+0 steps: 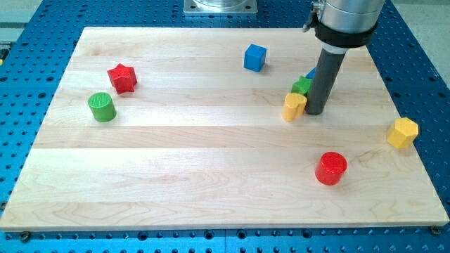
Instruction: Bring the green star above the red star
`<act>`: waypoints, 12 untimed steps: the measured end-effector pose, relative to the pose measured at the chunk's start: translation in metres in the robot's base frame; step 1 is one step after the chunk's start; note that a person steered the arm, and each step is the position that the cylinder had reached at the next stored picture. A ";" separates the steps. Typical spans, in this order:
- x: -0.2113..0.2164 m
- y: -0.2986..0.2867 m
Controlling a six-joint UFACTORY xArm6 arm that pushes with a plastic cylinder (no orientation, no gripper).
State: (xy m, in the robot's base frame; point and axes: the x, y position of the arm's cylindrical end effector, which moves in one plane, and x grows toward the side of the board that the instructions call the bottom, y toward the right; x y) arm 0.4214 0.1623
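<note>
Though partly hidden behind rod, green star (301,86) seemingly upright.

The board (176,161) was pale wood with a smooth, faintly satin grain, lying on a blue perforated metal base (422,42). My rod was matt dark down to my tip (314,112), under a brushed metal collar (346,17). The red cylinder (331,169) and green star (302,87) looked like smooth plastic.
</note>
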 end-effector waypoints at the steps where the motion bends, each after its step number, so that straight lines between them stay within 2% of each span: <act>1: -0.014 0.048; 2: -0.031 0.027; 3: -0.032 -0.076; 6: -0.057 -0.238; 7: -0.031 -0.230; 8: -0.027 -0.251; 10: -0.090 -0.259; 11: -0.104 -0.268; 12: -0.072 -0.250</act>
State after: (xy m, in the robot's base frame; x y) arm 0.3491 -0.0873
